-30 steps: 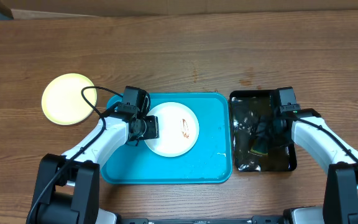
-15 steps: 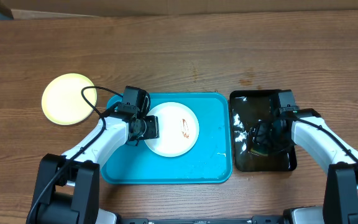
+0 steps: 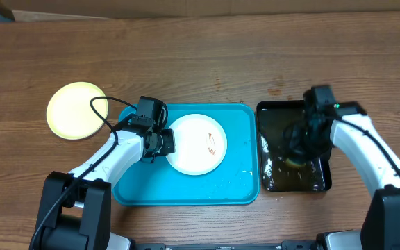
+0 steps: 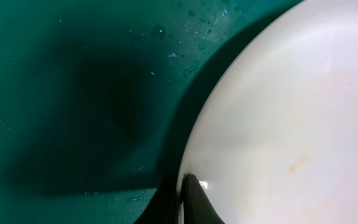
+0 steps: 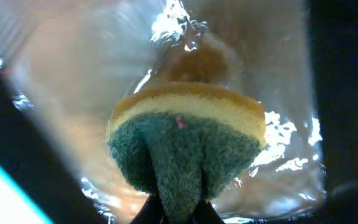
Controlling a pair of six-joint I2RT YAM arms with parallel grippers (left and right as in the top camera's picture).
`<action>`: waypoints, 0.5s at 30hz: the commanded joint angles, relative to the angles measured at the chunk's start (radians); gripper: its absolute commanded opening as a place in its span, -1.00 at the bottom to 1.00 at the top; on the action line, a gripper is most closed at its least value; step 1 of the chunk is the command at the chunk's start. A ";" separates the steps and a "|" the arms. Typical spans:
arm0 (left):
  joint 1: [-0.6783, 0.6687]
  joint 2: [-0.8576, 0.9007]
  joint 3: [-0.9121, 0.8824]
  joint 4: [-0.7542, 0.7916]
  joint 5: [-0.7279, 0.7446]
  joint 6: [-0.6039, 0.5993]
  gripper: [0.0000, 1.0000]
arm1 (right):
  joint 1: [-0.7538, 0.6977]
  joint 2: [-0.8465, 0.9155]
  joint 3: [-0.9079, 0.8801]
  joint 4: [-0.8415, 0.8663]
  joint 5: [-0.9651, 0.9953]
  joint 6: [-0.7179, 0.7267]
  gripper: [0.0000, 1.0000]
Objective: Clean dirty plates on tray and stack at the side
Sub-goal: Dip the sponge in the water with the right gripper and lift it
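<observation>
Overhead: white plate (image 3: 198,144) w/ brown smear on blue tray (image 3: 238,184); left pincer (image 3: 164,142) clamped on its rim. Pale yellow plate (image 3: 77,111) on tabletop (image 3: 186,62). Only right wrist cam shows right pincer (image 5: 176,213) clamped on sponge (image 5: 185,149).

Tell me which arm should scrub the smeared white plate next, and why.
Right. The right fingers pinch the sponge over the black tray, ready to wipe; the left fingers clamp the rim of the white plate on the blue tray, steadying it.

Overhead: bright, even, right arm motion-blurred.
Left wrist: soft dark shadow across tray (image 4: 104,93); plate (image 4: 291,124) washed-out.
Right wrist: white glare above sponge (image 5: 188,143); edges blurred.
</observation>
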 commanded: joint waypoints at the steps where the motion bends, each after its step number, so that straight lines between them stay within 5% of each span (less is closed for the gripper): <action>1: -0.005 0.012 -0.008 -0.006 -0.008 0.005 -0.92 | 0.005 -0.006 0.041 -0.029 0.015 -0.025 -0.93; 8: -0.005 0.012 -0.008 -0.005 -0.018 0.005 -0.91 | 0.005 -0.005 0.039 -0.014 0.051 -0.030 -0.93; 15: -0.005 0.012 -0.008 0.002 -0.039 0.005 -0.39 | 0.005 -0.005 0.039 -0.032 0.035 -0.051 -0.92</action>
